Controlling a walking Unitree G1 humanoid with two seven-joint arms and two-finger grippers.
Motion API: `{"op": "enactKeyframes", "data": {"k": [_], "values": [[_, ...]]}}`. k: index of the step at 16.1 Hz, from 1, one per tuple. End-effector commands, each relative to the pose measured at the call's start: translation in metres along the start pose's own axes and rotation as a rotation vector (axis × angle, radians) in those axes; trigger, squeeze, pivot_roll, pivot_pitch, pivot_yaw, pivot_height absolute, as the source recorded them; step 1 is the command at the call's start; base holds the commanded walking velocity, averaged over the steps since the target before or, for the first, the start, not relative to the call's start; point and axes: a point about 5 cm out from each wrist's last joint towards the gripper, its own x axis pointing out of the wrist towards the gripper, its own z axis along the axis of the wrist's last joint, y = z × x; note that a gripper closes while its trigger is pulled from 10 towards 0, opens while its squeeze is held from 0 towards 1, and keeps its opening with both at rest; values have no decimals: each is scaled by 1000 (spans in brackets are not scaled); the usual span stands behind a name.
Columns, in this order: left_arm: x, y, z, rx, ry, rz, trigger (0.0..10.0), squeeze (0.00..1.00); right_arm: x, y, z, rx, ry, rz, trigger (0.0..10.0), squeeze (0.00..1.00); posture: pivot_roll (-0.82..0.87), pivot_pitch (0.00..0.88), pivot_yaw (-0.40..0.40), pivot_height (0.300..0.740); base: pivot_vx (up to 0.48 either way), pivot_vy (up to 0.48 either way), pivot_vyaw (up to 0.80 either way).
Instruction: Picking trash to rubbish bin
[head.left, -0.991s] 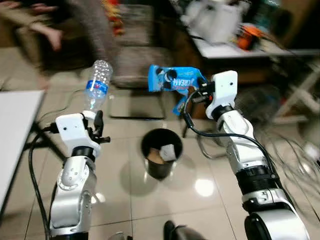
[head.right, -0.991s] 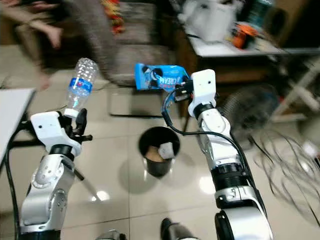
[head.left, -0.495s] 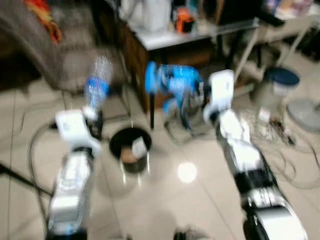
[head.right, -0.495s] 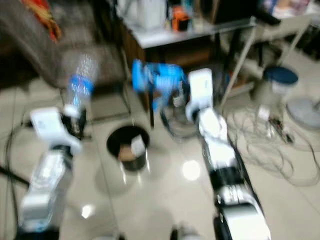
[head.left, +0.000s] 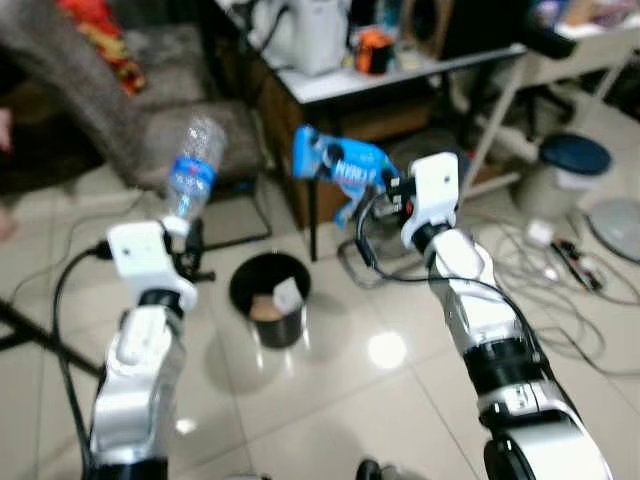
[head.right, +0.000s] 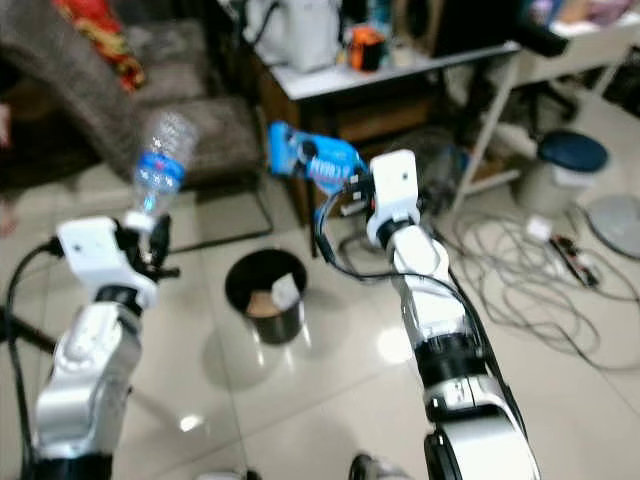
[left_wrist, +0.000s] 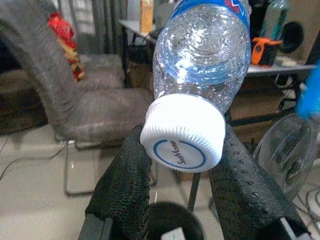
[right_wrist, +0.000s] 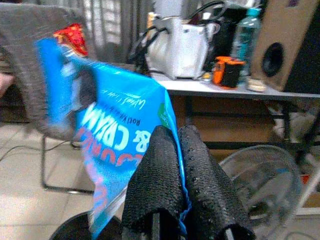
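Left gripper (left_wrist: 172, 185) is clamped on the capped neck of a clear water bottle (head.left: 193, 167), bottle tilting up above the wrist; right gripper (right_wrist: 181, 170) is pinched tight on the edge of a blue snack wrapper (head.left: 340, 167) held up in front. Black bin (head.left: 268, 297) with some trash in it stands on the tiled floor between and below both arms, nearer the left. The left wrist view shows the bottle's white cap (left_wrist: 183, 142); the right wrist view shows a table (right_wrist: 240, 90) behind the wrapper.

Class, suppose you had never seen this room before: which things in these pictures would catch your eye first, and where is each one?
The bright blue crinkly snack wrapper stands out, pinched in the right gripper and held up above the floor. To its left, the left gripper clamps a clear plastic water bottle with a blue label by its white cap. Below and between them a round black rubbish bin sits on the glossy tiled floor.
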Motion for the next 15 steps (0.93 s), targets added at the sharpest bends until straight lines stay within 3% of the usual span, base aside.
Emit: {"op": "enactKeyframes", "data": {"k": [1,13,15], "values": [[3,-2,1,-2,-3,-9,10000,0,-2,0,1,-13,-5,6,10000,0,-2,126,23,740,326,0,0],[-1,0,-5,9,17,-6,10000,0,-2,0,1,-30,-4,14,10000,0,-3,133,25,740,392,0,0],[-1,1,-5,12,20,-2,10000,0,-3,2,2,-44,-15,32,10000,0,-3,137,25,740,444,0,628]]}}
